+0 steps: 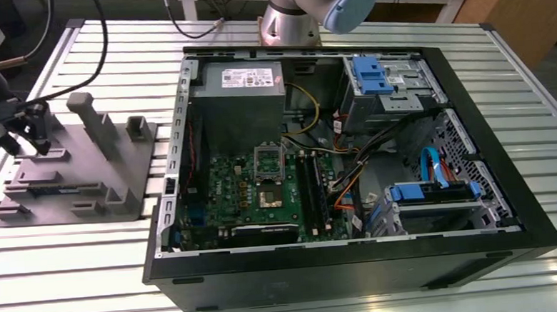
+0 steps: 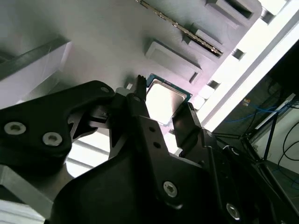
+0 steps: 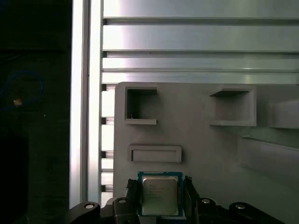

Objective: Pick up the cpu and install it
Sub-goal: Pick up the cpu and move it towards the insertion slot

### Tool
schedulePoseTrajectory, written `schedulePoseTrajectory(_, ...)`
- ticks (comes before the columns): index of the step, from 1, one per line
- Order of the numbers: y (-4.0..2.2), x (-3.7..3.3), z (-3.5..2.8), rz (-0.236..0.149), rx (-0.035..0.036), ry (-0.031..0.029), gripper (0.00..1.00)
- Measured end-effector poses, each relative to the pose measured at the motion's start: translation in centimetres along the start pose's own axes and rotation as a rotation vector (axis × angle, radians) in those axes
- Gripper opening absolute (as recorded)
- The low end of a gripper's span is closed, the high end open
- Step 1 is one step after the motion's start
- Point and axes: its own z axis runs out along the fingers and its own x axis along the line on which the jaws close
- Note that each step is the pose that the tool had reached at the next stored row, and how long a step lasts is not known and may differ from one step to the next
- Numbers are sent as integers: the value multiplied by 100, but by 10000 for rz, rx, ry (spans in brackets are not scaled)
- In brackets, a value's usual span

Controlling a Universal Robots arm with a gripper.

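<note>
We see the gripper [image 1: 25, 144] at the exterior view's left, low over the far-left part of a grey fixture block [image 1: 117, 171] on the slatted metal table [image 1: 75, 274]. It is well apart from the open computer case [image 1: 510, 215]. Open table slats lie between the block and the case wall, and the table's edge runs close behind the gripper. In the first wrist view the cpu [image 3: 160, 195] sits between the two black fingers [image 3: 132, 198], one against each of two opposite edges, so we read the gripper as clenched on the cpu. A raised bar [image 3: 155, 154] of the fixture lies just beyond the chip, with two square pockets [image 3: 140, 105] farther on. The block's edge and the bright slats are close to one side. The second wrist view shows the cpu [image 2: 163, 99] at a slant, its green rim just beside a raised rectangle, while the gripper's dark body covers much of the fixture beneath. We cannot tell whether the chip rests on the block or is raised just clear of it. The exterior view alone gives us the motherboard [image 1: 252, 200] inside the case, with its socket [image 1: 271, 192] lying open among cables, and the grey power supply box [image 1: 241, 93] behind it. The arm [image 1: 300, 15] is cut off at the top of that view.
</note>
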Motion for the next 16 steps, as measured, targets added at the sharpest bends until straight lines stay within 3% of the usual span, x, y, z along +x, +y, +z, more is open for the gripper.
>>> schedulePoseTrajectory(7,8,2,-252,0,0,10,47)
schedulePoseTrajectory(16,8,3,-265,1,0,19,47)
